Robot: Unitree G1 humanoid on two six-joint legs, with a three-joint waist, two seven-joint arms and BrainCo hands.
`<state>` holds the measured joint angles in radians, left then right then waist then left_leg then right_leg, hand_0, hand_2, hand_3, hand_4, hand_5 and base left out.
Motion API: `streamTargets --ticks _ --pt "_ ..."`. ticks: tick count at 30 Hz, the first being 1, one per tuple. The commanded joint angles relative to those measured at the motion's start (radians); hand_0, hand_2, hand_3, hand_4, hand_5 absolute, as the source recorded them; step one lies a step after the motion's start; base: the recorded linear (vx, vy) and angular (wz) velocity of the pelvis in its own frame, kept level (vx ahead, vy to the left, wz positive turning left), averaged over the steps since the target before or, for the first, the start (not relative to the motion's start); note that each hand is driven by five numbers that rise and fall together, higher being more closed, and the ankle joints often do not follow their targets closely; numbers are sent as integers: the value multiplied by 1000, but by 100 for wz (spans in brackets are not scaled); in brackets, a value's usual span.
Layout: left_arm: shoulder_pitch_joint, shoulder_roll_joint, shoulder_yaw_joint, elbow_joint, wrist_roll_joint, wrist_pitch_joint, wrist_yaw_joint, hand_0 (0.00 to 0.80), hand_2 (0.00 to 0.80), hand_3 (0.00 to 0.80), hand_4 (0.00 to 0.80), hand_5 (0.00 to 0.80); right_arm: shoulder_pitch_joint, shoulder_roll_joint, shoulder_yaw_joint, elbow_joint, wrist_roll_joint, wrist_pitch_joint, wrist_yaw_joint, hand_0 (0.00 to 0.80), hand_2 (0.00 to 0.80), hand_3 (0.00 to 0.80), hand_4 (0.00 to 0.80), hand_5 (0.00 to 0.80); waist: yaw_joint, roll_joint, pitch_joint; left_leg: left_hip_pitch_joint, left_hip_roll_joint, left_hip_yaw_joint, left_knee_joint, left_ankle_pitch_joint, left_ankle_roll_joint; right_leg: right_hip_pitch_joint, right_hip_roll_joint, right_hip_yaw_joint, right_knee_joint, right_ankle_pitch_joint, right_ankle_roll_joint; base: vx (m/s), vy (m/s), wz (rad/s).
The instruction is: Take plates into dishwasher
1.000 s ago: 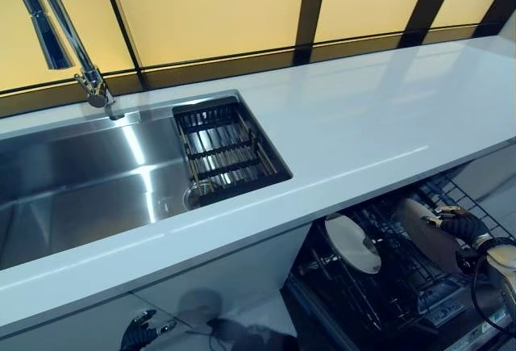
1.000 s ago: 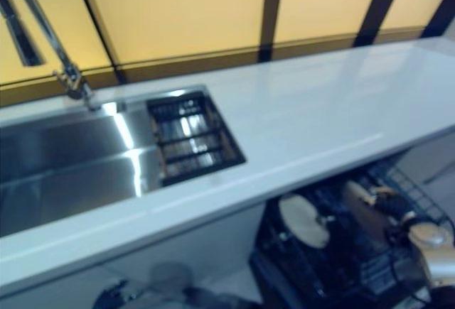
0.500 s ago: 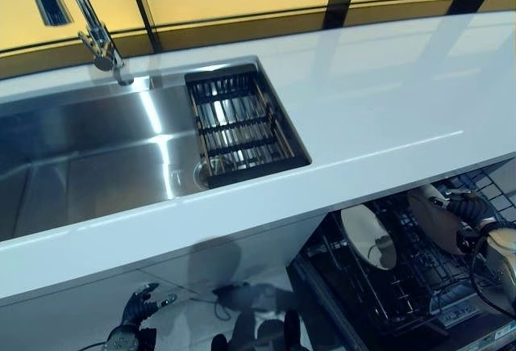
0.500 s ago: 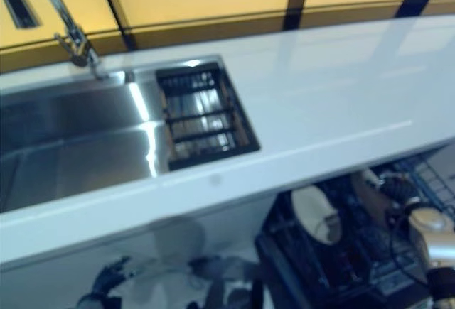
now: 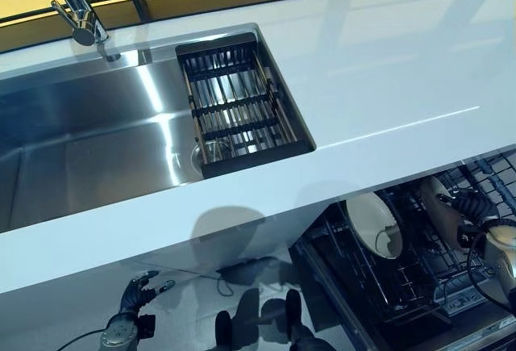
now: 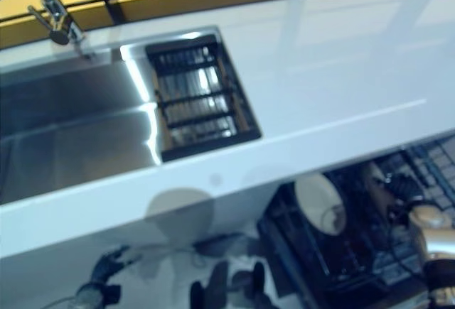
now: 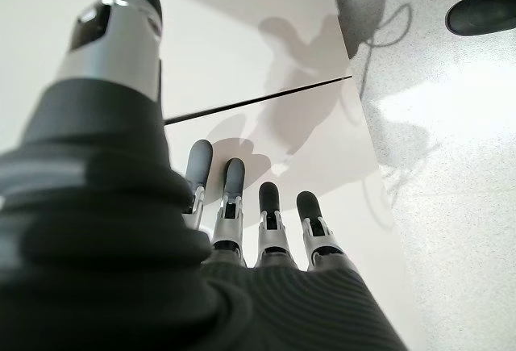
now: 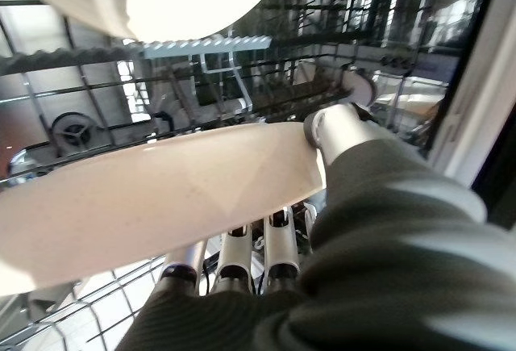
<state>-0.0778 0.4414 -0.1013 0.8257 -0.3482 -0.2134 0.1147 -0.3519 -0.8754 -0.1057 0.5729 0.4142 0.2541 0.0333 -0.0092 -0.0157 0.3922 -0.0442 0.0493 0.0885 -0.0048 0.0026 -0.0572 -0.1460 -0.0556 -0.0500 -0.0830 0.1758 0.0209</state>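
Here the right robot hand (image 5: 472, 210) grips a tan plate (image 8: 153, 198), the thumb on one face and the fingers (image 8: 242, 266) curled behind the other, low inside the dishwasher rack (image 5: 403, 282) under the counter (image 5: 387, 68). The risk I see is a knock: the plate's rim can hit the rack wires or the white plate (image 5: 375, 226) already standing just beside it, if it comes down off the slot line. It can also slip from the pinch. The held plate stands on edge, tilted. Its faces seem almost parallel to those of the white plate, and its long line runs along the rack. The left robot hand (image 7: 242, 214) hangs low by the cabinet front, fingers relaxed, holding nothing.
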Motion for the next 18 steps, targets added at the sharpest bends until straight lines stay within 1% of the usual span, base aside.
streamTargets --ticks 1,6,18 --pt "-45 59 -11 -11 -37 -56 19 0 0 0 0 0 -36 -50 10 22 16 -63 -19 800 800 800 800 800 19 -20 -34 -116 -7 -84 83 31 32 14 6 -57 174 -159 -3 0 0 0" --pt "-54 65 -13 -6 -42 -57 18 0 0 0 0 0 -35 -50 9 61 12 -82 -32 800 800 800 800 800 19 -17 -30 -122 -13 -84 93 26 35 9 3 -56 182 -160 -5 0 0 0" --pt "-67 79 -15 -12 -54 -49 13 0 0 0 0 0 -43 -52 15 122 -21 -82 -49 800 800 800 800 800 29 -12 -18 -139 -19 -91 108 25 41 -5 0 -59 197 -161 -4 0 -1 0"
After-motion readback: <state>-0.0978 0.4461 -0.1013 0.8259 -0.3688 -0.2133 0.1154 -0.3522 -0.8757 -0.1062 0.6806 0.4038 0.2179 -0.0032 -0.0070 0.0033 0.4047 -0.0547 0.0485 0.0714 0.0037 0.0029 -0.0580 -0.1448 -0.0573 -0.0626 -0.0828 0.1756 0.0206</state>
